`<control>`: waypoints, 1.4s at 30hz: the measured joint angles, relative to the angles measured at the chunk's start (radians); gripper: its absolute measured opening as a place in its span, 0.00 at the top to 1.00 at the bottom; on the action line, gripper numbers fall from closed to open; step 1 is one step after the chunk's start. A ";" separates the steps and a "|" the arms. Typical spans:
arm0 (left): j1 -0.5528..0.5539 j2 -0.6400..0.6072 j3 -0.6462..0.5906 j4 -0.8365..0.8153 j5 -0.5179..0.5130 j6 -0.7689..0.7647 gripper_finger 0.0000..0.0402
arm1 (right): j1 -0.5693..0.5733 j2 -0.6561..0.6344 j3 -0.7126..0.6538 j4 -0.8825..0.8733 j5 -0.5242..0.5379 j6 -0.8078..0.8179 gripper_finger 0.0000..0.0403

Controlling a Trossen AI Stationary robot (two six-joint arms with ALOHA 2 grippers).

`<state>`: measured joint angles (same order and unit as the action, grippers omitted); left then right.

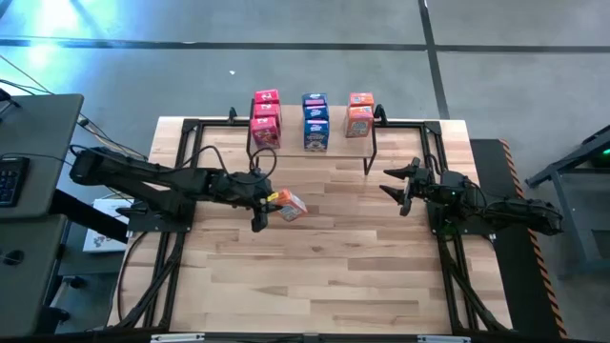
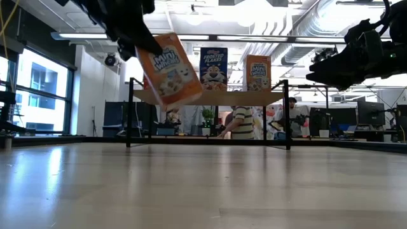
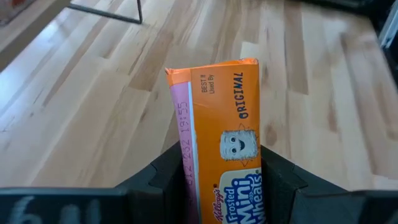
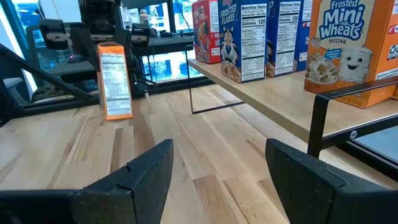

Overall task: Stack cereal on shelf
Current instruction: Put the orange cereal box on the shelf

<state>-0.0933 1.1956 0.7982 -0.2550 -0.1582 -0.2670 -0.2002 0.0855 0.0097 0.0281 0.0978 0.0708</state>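
My left gripper (image 1: 267, 202) is shut on an orange cereal box (image 1: 289, 203) and carries it above the middle of the table, left of the shelf's front. The box (image 2: 168, 70) is tilted in the air. The shelf (image 2: 210, 97) stands at the table's far edge on thin black legs. Several cereal boxes stand upright on it: pink-red (image 1: 266, 119), blue (image 1: 315, 122) and orange (image 1: 360, 114). My right gripper (image 4: 217, 174) waits open at the table's right side, holding nothing. My left gripper pinches the orange box between its two fingers, one on each of two opposite faces (image 3: 249, 180). A narrow printed panel faces the wrist camera. The box's far end (image 3: 211, 71) sticks out past the fingertips. It is lifted clear of the table and tilted.
The wooden tabletop (image 1: 315, 276) lies bare in front of and below the held box. Black frame rails run along the table's left (image 1: 167, 248) and right (image 1: 448, 257) sides. People show in the room behind the shelf (image 2: 241, 121).
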 joint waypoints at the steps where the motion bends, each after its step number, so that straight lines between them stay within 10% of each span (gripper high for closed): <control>1: 0.000 0.009 0.000 0.001 0.000 0.010 0.66 | 0.000 0.000 0.000 0.000 0.000 0.000 0.38; 29: -0.050 0.142 0.000 0.147 0.071 0.061 0.66 | -0.003 -0.001 0.000 0.018 0.060 0.131 0.38; 42: -0.092 0.142 0.000 0.152 0.070 0.056 0.66 | -0.002 -0.002 0.008 0.292 -0.031 0.111 0.38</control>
<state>-0.1856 1.3376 0.7982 -0.1032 -0.0879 -0.2113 -0.2024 0.0837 0.0174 0.3206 0.0670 0.1813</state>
